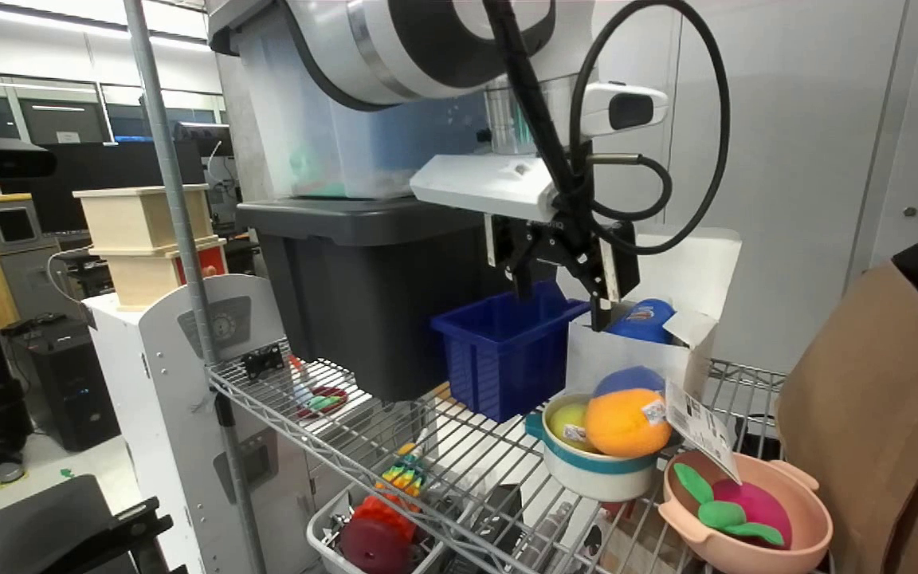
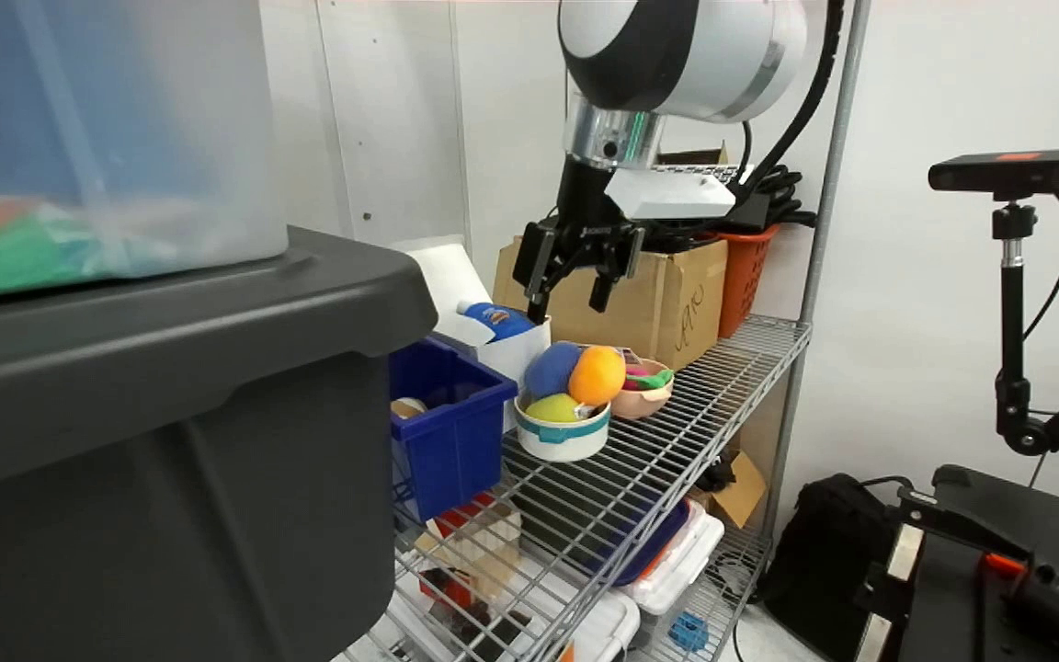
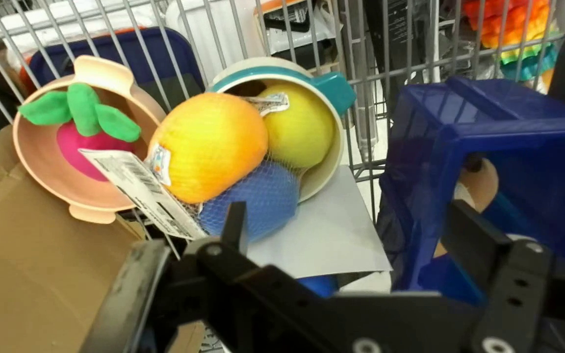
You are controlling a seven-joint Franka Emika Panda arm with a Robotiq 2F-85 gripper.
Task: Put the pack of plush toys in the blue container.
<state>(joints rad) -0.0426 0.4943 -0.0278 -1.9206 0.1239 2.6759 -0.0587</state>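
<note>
As I watch the wire shelf (image 2: 750, 351) remotely, I have the blue container (image 1: 515, 379) standing on it, with my pincer (image 2: 568, 311) hanging higher, spread apart. Near the container is a white bowl (image 1: 598, 480); nested there, lower than the pincer and apart from it, the pack of plush toys (image 3: 243, 152) bulges over the rim, its paper label (image 3: 142, 191) sticking out.

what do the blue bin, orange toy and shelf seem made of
Blue bin: probably smooth plastic, from its glossy highlights and moulded rim. Orange toy: likely soft fabric, judging by its matte, slightly fuzzy surface. Shelf: probably metal; shiny grey wires.
</note>
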